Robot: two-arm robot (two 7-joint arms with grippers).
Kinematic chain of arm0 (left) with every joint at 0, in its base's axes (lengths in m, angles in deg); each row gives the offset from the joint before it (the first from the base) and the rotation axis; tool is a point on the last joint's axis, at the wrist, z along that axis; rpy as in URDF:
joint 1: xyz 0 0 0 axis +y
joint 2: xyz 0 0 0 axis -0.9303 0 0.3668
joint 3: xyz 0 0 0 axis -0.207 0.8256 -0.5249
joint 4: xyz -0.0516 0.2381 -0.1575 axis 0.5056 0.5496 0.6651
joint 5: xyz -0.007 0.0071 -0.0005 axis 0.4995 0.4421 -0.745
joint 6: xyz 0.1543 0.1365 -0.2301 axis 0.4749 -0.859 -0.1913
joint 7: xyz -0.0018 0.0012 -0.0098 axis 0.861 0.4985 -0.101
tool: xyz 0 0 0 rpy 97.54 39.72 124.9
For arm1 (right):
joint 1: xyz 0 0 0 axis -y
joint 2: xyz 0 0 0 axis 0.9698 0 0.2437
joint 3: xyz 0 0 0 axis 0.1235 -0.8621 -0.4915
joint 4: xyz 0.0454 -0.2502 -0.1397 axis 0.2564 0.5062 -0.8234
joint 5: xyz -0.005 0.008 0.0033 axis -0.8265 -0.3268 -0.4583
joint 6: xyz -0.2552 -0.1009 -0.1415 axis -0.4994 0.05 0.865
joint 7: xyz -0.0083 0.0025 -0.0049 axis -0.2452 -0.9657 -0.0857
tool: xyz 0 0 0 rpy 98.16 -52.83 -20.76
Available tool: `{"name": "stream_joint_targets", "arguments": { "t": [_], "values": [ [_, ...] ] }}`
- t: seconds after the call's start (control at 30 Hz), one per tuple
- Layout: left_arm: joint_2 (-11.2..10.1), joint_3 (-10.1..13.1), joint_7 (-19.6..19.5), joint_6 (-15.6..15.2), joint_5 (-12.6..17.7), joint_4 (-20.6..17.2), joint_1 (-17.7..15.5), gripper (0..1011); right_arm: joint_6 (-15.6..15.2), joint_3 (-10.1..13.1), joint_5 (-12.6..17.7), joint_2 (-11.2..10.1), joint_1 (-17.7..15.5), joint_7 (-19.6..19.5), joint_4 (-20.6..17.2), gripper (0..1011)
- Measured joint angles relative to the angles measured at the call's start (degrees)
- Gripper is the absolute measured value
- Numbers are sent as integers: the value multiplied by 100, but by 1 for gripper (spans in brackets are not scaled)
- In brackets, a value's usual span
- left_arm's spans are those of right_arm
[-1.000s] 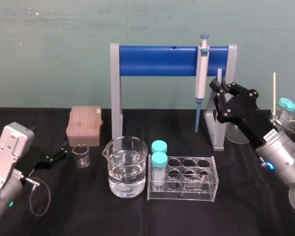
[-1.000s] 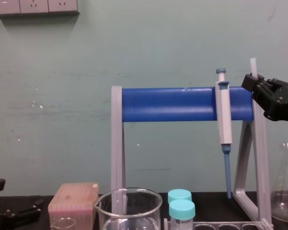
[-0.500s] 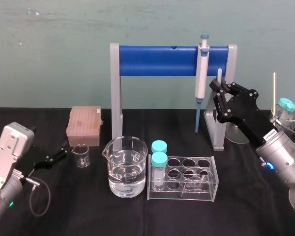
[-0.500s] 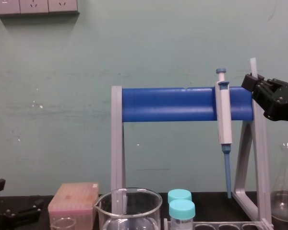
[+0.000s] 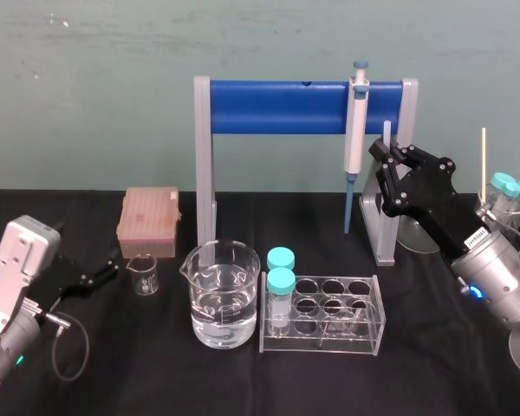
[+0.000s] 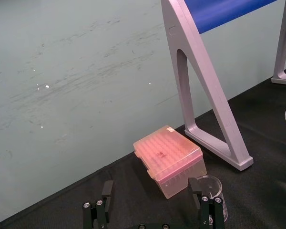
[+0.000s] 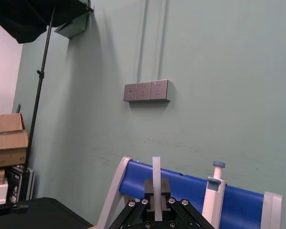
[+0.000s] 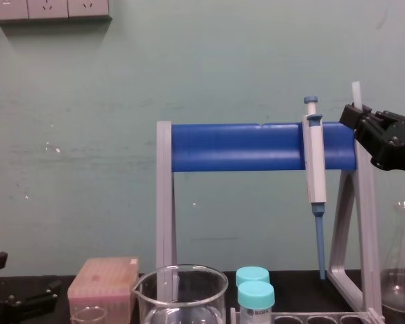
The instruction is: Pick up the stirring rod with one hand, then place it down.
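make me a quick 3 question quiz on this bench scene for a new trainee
1. Multiple choice: what is the right gripper shut on?
A) the small beaker
B) the stirring rod
C) a capped vial
2. True or false: the left gripper, parked low at the left, has its fingers shut.
3. Fill the gap: the pipette hangs on the stand's ____ crossbar.

Key
1. B. The rod stands upright in the raised gripper.
2. False. Its fingers are apart.
3. blue
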Motion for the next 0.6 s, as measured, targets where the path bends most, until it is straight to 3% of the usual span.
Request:
{"name": "stream_joint_targets", "arguments": {
  "t": [0.6],
  "values": [
    [0, 0, 0, 0, 0, 0, 0, 1000, 0, 0, 0, 0, 0, 0, 0, 72]
  ]
}}
